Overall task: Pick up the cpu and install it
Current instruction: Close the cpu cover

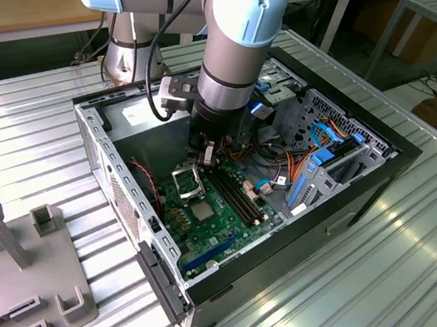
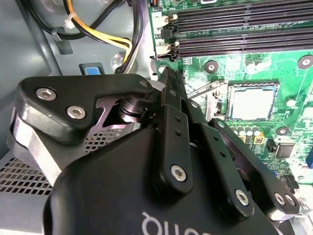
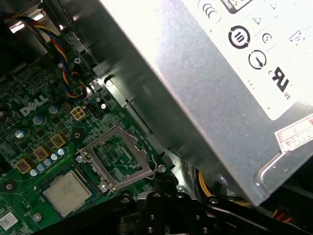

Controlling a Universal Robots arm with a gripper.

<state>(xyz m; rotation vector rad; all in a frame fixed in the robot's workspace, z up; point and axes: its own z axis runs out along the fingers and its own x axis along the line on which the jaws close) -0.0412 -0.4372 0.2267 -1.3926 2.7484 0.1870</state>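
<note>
The cpu (image 1: 202, 210) lies flat in its socket on the green motherboard (image 1: 219, 234), its silver-grey top showing in both wrist views (image 2: 252, 104) (image 3: 67, 192). The hollow metal socket frame (image 3: 117, 156) stands flipped open beside it (image 1: 187, 181). My gripper (image 1: 206, 155) hangs inside the case just above the frame's far edge. Its black fingertips (image 2: 166, 78) meet at a point and look shut, with nothing seen between them. Their tip (image 3: 164, 182) sits close to the frame's free corner, apart from the cpu.
A silver power supply (image 3: 220, 73) stands close beside the gripper. Long black memory slots (image 2: 234, 29) run next to the socket. Coloured cables (image 1: 312, 153) and drive bays crowd the case at the exterior view's right. A grey fixture (image 1: 25, 264) sits outside at its left.
</note>
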